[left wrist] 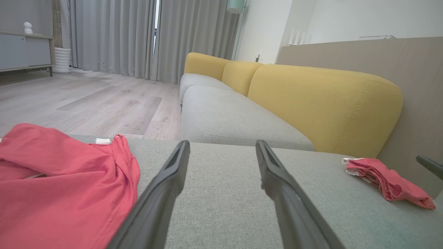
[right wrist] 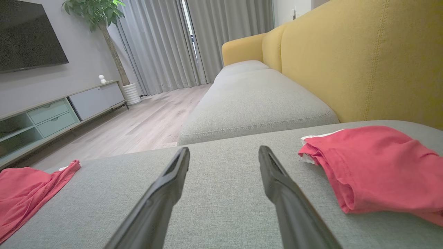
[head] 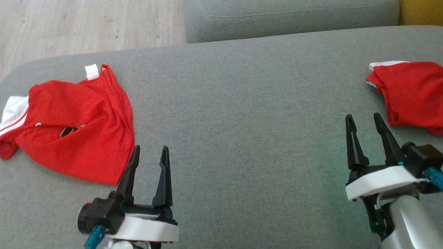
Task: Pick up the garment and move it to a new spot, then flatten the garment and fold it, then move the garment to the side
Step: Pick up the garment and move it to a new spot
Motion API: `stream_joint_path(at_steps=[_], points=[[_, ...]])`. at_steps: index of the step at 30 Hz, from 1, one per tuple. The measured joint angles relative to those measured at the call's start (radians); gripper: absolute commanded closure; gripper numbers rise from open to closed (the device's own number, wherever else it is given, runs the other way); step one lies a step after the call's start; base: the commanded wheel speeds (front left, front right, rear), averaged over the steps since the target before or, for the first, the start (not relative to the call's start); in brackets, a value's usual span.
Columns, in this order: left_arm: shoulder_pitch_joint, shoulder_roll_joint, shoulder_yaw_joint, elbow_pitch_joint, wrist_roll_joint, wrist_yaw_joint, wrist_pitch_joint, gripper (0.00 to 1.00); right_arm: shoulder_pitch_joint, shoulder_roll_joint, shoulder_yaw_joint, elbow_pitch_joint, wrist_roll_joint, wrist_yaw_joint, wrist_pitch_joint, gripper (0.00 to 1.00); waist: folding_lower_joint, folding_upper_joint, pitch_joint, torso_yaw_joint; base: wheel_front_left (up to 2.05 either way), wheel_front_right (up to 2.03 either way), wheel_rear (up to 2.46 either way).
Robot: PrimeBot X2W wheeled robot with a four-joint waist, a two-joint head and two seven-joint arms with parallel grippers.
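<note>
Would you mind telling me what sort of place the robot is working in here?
Most likely a home living room: a grey-and-yellow sofa, a wall-mounted television above a low cabinet, and floor-length curtains by a potted plant.

The right gripper point(right wrist: 224, 150) is seen with its two dark fingers spread apart and nothing held between them, low over a grey sofa cushion point(right wrist: 225, 207). A folded red garment point(right wrist: 373, 166) is laid on the cushion near the gripper's right, and a looser red garment point(right wrist: 24, 186) lies well off to its left. Ahead of the fingertips a second grey cushion point(right wrist: 256, 100), a yellow backrest point(right wrist: 363, 62) and grey curtains point(right wrist: 166, 45) are shown.
</note>
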Motion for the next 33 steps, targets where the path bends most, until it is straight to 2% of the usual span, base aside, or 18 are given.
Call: stream_joint_path(at_steps=[6,11,19,27,33], points=[[0.000,0.000,0.001,0.000,0.000,0.004,0.000,0.00,0.001,0.000,0.002,-0.006,-0.012,0.000,0.000,0.00,-0.0001,0.0000,-0.001,0.008,0.00,0.00,0.00],[0.000,0.000,0.008,0.000,0.000,0.010,0.000,0.00,0.001,0.000,0.049,-0.011,-0.024,0.000,0.000,0.00,0.0000,0.0000,0.001,0.042,0.00,0.00,0.00],[0.001,0.000,0.029,0.006,0.000,0.018,0.000,0.00,0.001,0.000,0.137,-0.018,0.005,0.000,-0.002,0.00,0.0000,0.0000,-0.011,0.132,0.00,0.00,0.00],[0.022,0.000,0.051,0.007,0.010,0.019,0.000,0.00,0.002,0.000,0.248,-0.013,0.051,0.000,-0.002,0.00,-0.0001,0.0000,-0.039,0.259,0.00,0.00,0.00],[0.058,0.002,0.080,0.007,0.019,0.023,0.000,0.00,0.010,0.000,0.289,-0.005,0.074,0.000,-0.002,0.00,-0.0001,0.0000,-0.056,0.319,0.00,0.00,0.00]])
